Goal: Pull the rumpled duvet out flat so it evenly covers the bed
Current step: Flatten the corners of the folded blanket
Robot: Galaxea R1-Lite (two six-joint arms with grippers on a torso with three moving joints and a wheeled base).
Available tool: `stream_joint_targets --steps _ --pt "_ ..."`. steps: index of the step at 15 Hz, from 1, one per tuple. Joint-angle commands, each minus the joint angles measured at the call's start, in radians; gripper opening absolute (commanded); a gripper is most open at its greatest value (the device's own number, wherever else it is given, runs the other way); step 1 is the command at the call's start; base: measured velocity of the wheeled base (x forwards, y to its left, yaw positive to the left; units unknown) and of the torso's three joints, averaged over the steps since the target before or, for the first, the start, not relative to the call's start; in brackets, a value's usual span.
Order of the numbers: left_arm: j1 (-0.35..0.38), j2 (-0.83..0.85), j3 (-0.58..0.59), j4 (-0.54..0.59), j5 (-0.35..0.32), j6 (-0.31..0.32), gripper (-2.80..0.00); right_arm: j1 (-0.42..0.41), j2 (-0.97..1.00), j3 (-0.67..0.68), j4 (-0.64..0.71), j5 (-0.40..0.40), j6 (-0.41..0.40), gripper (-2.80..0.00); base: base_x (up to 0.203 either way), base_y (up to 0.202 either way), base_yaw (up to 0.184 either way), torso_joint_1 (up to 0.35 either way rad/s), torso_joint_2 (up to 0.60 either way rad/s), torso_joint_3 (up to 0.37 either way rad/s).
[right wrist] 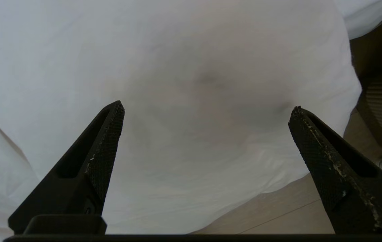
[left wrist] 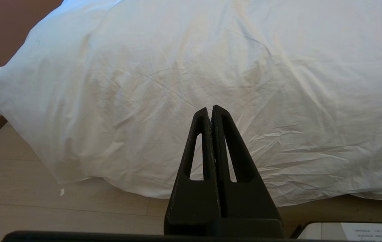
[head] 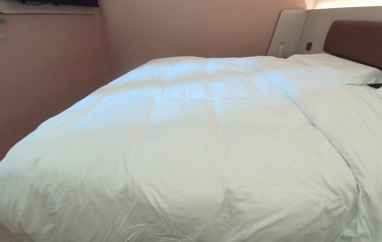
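duvet [head: 191, 141] rumpled on bed (right side bunched) | left end effector [left wrist: 210, 109] pressed together | right end effector [right wrist: 206, 111] spread

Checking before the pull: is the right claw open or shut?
Open. The right claw has its jaws spread wide, facing the duvet with nothing between them.

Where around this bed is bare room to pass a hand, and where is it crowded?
Bare floor shows below the duvet's hanging foot edge, beside the pink wall. The strip between duvet and wall looks narrow. Toward the headboard it is crowded: pillows and bunched duvet folds. The open right gripper faces the duvet.
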Motion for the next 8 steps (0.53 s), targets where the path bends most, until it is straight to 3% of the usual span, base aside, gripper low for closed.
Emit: stream_joint_targets --steps 1,8 --pt "0.000 0.000 0.000 0.001 0.000 0.000 -2.80 0.000 0.021 -0.016 0.004 0.004 -0.001 0.00 0.000 0.000 0.000 0.000 0.00 0.000" --pt "-0.001 0.000 0.000 0.001 0.000 0.000 -2.80 0.002 0.080 -0.065 0.004 0.004 0.002 0.00 0.000 0.000 0.000 0.000 0.00 0.000"
